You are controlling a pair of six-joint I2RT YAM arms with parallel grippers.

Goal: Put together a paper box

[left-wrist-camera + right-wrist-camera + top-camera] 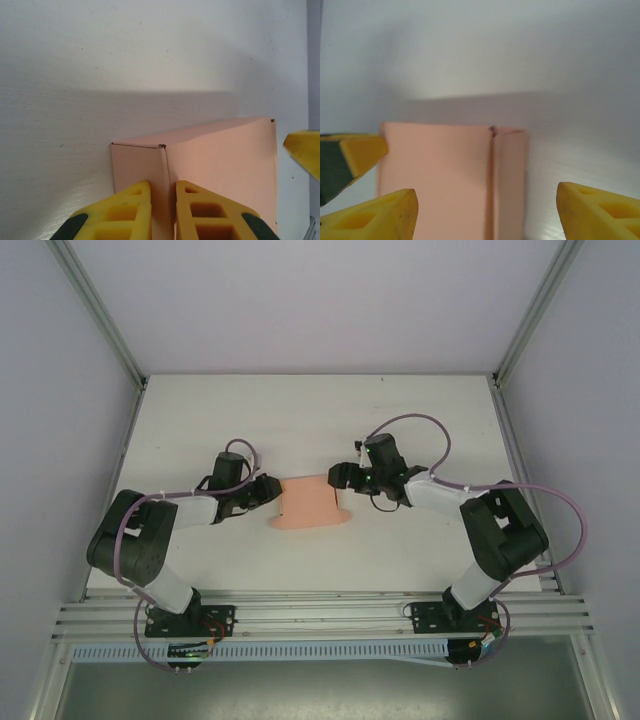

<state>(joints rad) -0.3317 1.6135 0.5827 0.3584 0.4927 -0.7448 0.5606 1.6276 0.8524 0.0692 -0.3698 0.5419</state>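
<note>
One paper box sits at table ctr, between 2 grippers. L gripper: fingers nearly together, pinching box's corner edge. R gripper: fingers spread wide, flanking opposite end.

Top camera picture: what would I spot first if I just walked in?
The salmon-pink paper box in the middle of the white table pops out first. Next, a robot hand comes at it from each side: the left hand pinches its left end, and the right hand stands open at its right end.
</note>
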